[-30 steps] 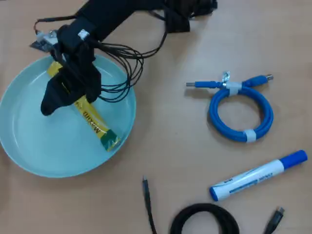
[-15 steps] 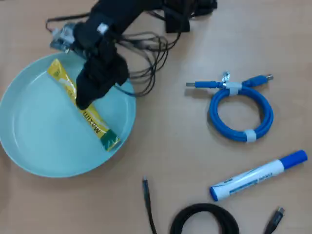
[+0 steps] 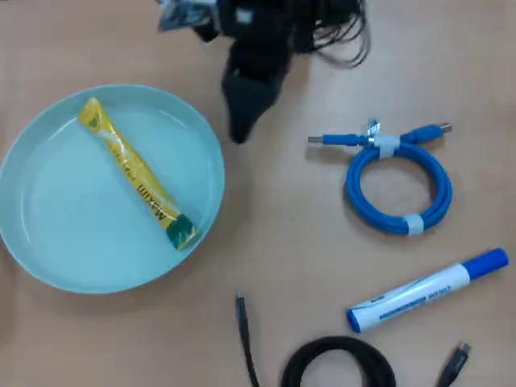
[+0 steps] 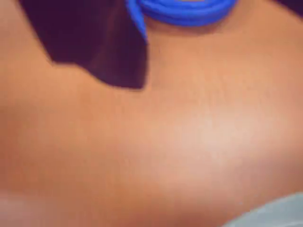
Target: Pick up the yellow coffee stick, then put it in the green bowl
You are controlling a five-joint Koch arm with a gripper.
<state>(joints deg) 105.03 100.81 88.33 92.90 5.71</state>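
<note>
The yellow coffee stick (image 3: 137, 173) lies flat and diagonal inside the pale green bowl (image 3: 48, 242) at the left of the overhead view, its green band toward the bowl's lower right rim. My black gripper (image 3: 239, 131) hangs over the bare table just right of the bowl's upper rim, holding nothing; its jaws are fully open. In the blurred wrist view one dark finger (image 4: 99, 47) shows at the upper left and a sliver of the bowl's rim (image 4: 274, 215) at the lower right.
A coiled blue USB cable (image 3: 399, 181) lies right of the gripper and shows in the wrist view (image 4: 182, 12). A white-and-blue marker (image 3: 427, 290) lies at the lower right. A black cable (image 3: 339, 363) lies along the bottom edge.
</note>
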